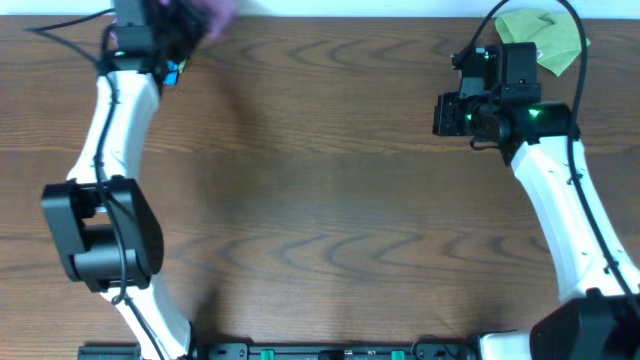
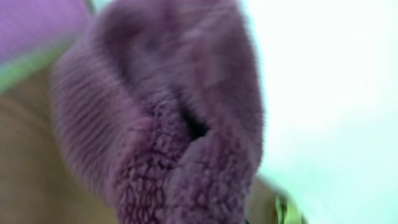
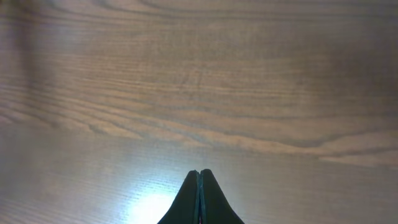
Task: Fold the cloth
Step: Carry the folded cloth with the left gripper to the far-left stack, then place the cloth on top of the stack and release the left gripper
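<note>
While the purple cloth [image 1: 205, 14] sits bunched at the far-left corner of the table [image 1: 320, 200], no fold is visible, so the task is judged to be at its start. The left gripper [image 1: 178, 35] is at that same corner of the table, directly against the cloth. In the left wrist view the purple cloth [image 2: 161, 112] fills the frame as a blurred, crumpled mass of fleece, and the fingers are hidden behind it; whether the pincer is clenched on the fabric or released cannot be told. The right gripper [image 3: 199, 175] hovers over bare wood toward the far-right part of the table with its fingers pressed together, tips touching, and nothing between them. A green cloth [image 1: 545, 42] lies crumpled at the far-right corner of the table, just beyond the right arm and apart from its pincer. Work left, as a judgement: bring the cloth to the middle of the table, spread it flat, then fold it over and square the edges. No brand, label or legible writing appears in any view; only green indicator lights show on the right arm.
</note>
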Available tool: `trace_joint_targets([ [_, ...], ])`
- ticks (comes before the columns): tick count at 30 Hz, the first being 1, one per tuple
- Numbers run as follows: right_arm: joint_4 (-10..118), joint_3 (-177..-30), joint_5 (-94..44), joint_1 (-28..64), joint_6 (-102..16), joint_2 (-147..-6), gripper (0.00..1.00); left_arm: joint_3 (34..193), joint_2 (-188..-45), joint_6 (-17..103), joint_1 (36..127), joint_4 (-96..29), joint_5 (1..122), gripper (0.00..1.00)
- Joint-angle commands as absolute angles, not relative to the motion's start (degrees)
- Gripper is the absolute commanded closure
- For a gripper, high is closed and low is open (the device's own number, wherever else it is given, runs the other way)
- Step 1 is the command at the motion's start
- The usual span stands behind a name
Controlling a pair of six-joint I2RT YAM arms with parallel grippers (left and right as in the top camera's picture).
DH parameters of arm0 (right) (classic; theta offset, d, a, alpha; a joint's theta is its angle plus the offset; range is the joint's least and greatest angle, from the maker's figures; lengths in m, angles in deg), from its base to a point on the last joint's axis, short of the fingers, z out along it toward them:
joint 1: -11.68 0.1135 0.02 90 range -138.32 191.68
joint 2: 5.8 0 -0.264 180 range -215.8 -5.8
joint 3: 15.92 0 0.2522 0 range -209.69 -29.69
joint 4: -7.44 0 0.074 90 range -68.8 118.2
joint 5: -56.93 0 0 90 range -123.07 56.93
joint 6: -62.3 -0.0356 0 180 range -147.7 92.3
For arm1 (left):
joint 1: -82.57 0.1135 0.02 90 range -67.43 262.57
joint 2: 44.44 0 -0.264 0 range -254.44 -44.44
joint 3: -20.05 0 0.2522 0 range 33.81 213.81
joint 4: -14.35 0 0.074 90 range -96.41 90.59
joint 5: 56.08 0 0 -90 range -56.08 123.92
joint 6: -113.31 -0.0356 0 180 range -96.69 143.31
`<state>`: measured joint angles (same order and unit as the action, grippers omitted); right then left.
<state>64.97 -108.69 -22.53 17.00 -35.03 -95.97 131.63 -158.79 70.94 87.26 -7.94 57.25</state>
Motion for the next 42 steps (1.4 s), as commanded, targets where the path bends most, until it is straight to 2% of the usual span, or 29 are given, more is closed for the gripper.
trace_joint_targets([
  [1,66.68,-109.19,-22.98,17.0,-34.27,-94.42,0.98,132.03,-158.81,73.87,90.14,-4.29,54.37,0.94],
  [9,71.84,-109.19,-22.22,17.17,-34.29,-94.24,0.98,132.0,-161.17,75.23,94.32,5.43,52.18,0.94],
  [19,72.01,-109.19,-22.13,20.04,-34.31,-94.24,0.98,132.03,-168.82,77.78,95.67,14.64,54.54,0.94],
  [42,71.38,-109.19,-22.13,21.28,-34.95,-94.24,0.99,132.03,-169.83,79.66,97.86,19.93,61.25,0.94],
])
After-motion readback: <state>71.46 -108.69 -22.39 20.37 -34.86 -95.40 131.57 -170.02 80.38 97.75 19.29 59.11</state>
